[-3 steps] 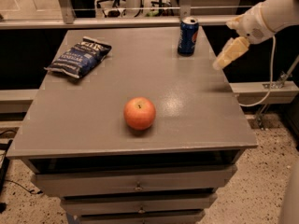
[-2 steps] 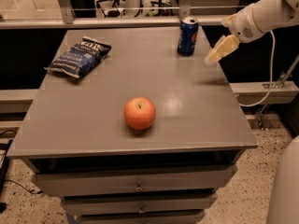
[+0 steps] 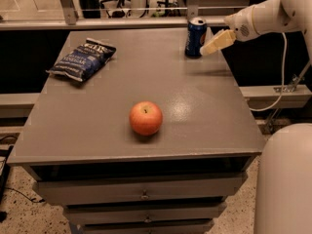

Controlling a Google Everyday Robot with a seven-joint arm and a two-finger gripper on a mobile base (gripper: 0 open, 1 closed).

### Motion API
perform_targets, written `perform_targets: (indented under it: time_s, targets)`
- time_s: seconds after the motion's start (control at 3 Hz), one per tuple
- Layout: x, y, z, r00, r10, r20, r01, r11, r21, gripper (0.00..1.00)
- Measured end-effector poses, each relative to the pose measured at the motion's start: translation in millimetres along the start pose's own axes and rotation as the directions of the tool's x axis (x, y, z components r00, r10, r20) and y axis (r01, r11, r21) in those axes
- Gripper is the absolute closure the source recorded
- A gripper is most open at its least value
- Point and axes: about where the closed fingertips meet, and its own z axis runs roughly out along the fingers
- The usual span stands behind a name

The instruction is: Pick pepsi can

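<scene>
The pepsi can is a dark blue can with a silver top. It stands upright near the far right corner of the grey table. My gripper reaches in from the right on a white arm. Its cream-coloured fingers sit just right of the can, close to it and a little above the table surface.
A red apple sits in the middle of the table near the front. A flat dark blue chip bag lies at the far left. Drawers run below the table's front edge. A white robot body part fills the lower right corner.
My gripper has moved left along the table's right side, closing the gap to the pepsi can. The can, apple and chip bag have stayed in place.
</scene>
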Motion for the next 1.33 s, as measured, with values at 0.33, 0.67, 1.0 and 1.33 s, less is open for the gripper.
perform_targets:
  time_s: [0.33,0.67,1.0,1.33]
  targets:
    - [-18,-1,18,0.993,0.083,0.088,-0.079,0.9961,-0.039,0.0]
    - [-22,7,28,0.987,0.123,0.104,-0.114,0.99,-0.082,0.0]
    - [-22,15,34,0.982,0.149,0.115,-0.135,0.9833,-0.122,0.17]
    - [-26,21,41,0.978,0.163,0.134,-0.142,0.9778,-0.154,0.4]
